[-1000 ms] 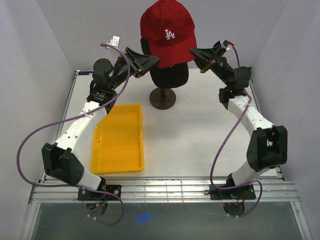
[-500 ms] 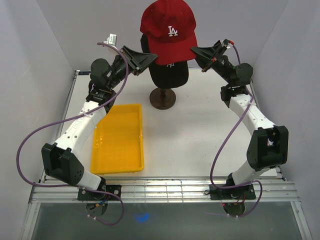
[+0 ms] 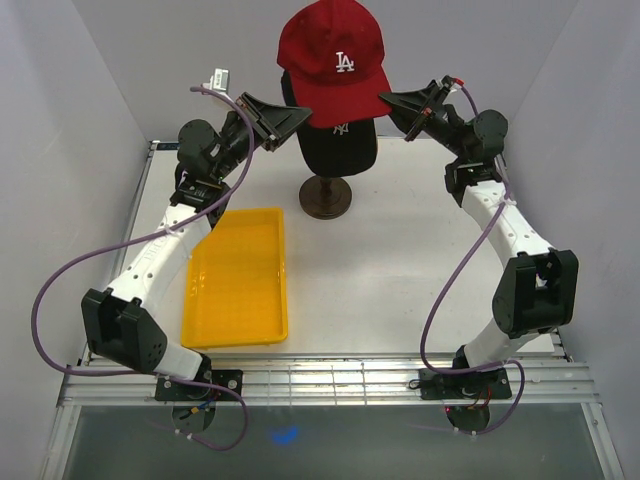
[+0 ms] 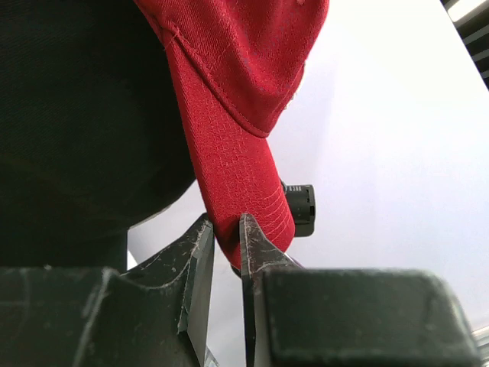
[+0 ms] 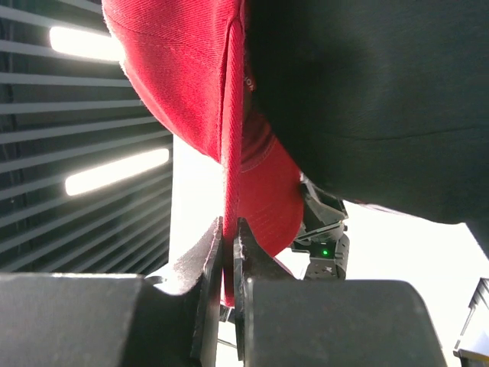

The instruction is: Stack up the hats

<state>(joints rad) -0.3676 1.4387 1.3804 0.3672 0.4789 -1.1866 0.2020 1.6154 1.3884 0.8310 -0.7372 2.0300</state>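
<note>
- a red cloth cap [image 3: 333, 60] with white letters "la" on its front is up in the air, over the far middle of the white worktop [image 3: 400, 270].
- the left tool [image 4: 225, 229] is pinched tight on the left edge of the red cloth cap. the red cloth is squeezed between its two dark fingers [image 4: 195, 256].
- the right tool [image 5: 229, 229] is pinched tight on the other edge of the red cloth cap, with a thin fold of cloth between its fingers.
- just under the red cloth cap is a black cloth cap [image 3: 340, 148] with small white letters. it sits on top of a dark round stand [image 3: 325, 197].
- from above, the red cloth cap covers the top of the black cloth cap. i cannot tell if the two touch.
- a yellow plastic tray [image 3: 238, 280] lies flat on the worktop by the left arm, apart from the stand.
</note>
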